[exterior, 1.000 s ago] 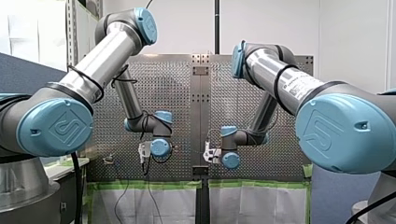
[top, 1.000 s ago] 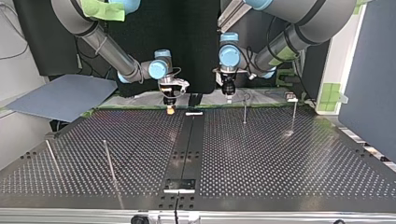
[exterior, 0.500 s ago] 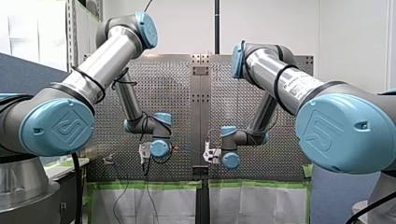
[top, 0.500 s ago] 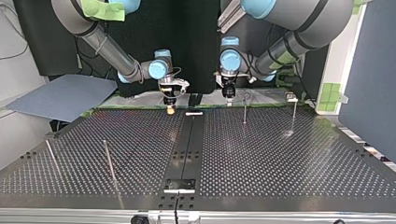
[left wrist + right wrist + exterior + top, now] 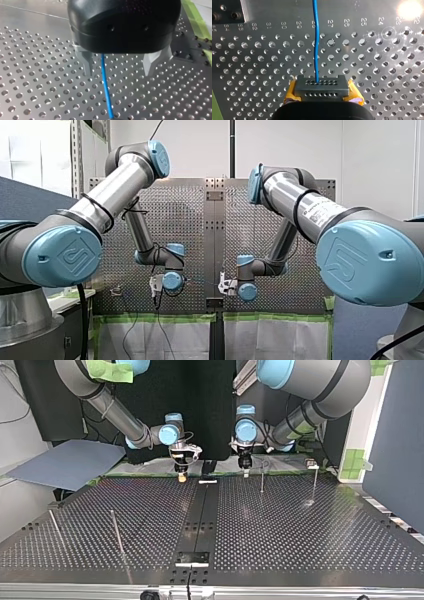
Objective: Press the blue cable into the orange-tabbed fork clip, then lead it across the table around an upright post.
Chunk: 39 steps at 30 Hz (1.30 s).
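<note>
My left gripper (image 5: 120, 65): metal fingers apart, straddling the thin blue cable (image 5: 105, 82).
My right gripper (image 5: 322, 87): yellow pads clamped on the dark block it runs into.
Risk: the cable sits off-centre, so my closing could miss it.

Cable (image 5: 106, 92) between my left tool's (image 5: 119, 72) fingers

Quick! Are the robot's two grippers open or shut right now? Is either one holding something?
Left gripper: open, with the blue cable passing between its fingers, ungripped.
Right gripper: shut on the dark block the blue cable runs into.
</note>
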Each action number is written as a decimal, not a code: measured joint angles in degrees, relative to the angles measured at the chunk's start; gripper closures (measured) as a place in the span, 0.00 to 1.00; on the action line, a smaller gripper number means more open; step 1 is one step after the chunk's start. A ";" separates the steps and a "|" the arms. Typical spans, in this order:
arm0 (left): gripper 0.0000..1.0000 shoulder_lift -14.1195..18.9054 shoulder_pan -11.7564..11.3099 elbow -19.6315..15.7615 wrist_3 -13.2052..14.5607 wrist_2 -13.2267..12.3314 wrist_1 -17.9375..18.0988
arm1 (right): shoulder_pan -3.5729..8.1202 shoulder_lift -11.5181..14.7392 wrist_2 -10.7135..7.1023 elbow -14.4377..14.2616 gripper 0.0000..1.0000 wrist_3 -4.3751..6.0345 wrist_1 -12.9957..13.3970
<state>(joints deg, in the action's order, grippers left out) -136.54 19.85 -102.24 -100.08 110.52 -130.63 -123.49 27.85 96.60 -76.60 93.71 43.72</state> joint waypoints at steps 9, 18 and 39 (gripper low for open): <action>0.02 -0.04 -0.26 1.93 -0.31 0.00 -1.12 | 0.11 0.00 0.00 0.01 1.00 0.00 0.01; 0.76 0.01 -0.39 2.14 0.84 1.05 -1.53 | 0.11 -0.02 0.00 0.01 1.00 0.00 0.08; 1.00 0.03 -0.24 2.15 4.21 0.26 -2.29 | 0.12 0.01 0.04 0.05 1.00 -0.05 -0.22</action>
<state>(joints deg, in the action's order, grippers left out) -136.51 19.60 -100.09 -95.88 110.79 -132.92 -123.36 27.86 96.64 -76.55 93.66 43.51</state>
